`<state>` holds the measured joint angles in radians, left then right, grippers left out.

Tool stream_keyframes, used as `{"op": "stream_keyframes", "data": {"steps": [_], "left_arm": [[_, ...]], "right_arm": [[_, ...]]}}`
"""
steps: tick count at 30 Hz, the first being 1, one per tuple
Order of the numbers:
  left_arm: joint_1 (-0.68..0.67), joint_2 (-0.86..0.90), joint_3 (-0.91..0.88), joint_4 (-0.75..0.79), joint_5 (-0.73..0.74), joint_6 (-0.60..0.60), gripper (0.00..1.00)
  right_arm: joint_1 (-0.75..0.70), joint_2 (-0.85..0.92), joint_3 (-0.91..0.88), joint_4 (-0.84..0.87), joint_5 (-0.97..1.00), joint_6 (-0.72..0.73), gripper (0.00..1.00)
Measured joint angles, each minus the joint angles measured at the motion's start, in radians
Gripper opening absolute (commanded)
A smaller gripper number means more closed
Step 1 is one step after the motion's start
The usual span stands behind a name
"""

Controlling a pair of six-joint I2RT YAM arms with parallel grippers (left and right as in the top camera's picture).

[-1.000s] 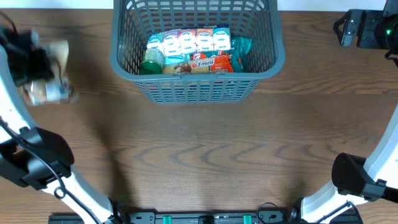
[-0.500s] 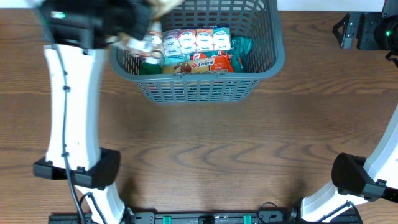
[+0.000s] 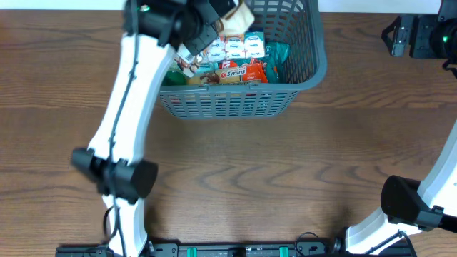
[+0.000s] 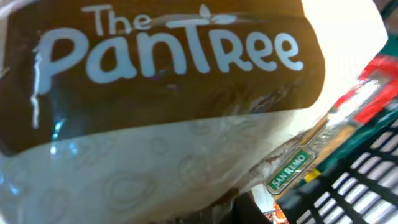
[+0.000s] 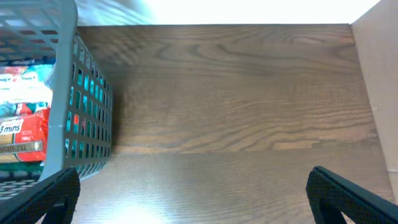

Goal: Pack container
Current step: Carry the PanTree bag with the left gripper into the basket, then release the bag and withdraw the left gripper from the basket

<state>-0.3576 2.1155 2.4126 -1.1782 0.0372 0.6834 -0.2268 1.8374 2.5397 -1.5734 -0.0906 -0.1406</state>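
The container (image 3: 235,100) is a dark grey slatted basket at the table's far middle; it holds several snack packs, a row of small white-green cartons (image 3: 239,46) and a red pack (image 3: 246,71). My left gripper (image 3: 214,25) is shut on a food bag marked "The PanTree" (image 4: 180,93) and holds it over the basket's left part; the bag fills the left wrist view, with the basket's lattice (image 4: 367,180) at the lower right. My right gripper (image 3: 418,32) is open and empty at the far right; its fingertips (image 5: 199,193) frame bare table, with the basket (image 5: 87,112) to its left.
The wooden table (image 3: 250,178) spreads in front of the basket. My left arm (image 3: 128,128) reaches across the left side up to the basket. The right arm's base (image 3: 410,207) stands at the lower right.
My left arm has swung from the table's far left edge to the right with the food bag, which now hangs over the basket. The right arm has not moved.
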Motion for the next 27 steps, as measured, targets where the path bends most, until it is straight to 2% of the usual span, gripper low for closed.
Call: {"op": "stream_keyframes", "data": {"steps": [4, 5, 6, 7, 14, 19, 23, 27], "left_arm": [[0.005, 0.127, -0.004, -0.003, -0.001, 0.005, 0.07], [0.006, 0.153, -0.008, -0.006, -0.002, 0.005, 0.34], [0.007, 0.171, -0.014, -0.011, -0.004, 0.007, 0.68], [0.007, 0.187, -0.019, -0.023, -0.007, 0.008, 0.97], [0.007, 0.169, -0.026, -0.098, -0.050, -0.016, 0.99], [0.033, 0.034, -0.027, -0.113, -0.124, -0.126, 0.98], [0.134, -0.145, -0.026, -0.128, -0.149, -0.248, 0.98], [0.296, -0.306, -0.024, -0.188, -0.168, -0.376, 0.99]], "right_arm": [[0.000, 0.000, 0.000, -0.011, 0.000, -0.002, 0.99], [0.000, 0.000, 0.000, -0.013, 0.000, -0.003, 0.99], [0.000, 0.000, 0.000, -0.013, 0.000, -0.003, 0.99], [0.000, 0.000, 0.000, -0.013, 0.000, -0.003, 0.99], [0.000, 0.000, 0.000, 0.019, -0.001, -0.007, 0.99], [0.002, 0.000, -0.003, 0.243, -0.017, -0.001, 0.99], [0.002, 0.000, -0.003, 0.362, -0.082, 0.010, 0.99], [0.003, 0.000, -0.003, 0.307, -0.115, 0.022, 0.99]]}}
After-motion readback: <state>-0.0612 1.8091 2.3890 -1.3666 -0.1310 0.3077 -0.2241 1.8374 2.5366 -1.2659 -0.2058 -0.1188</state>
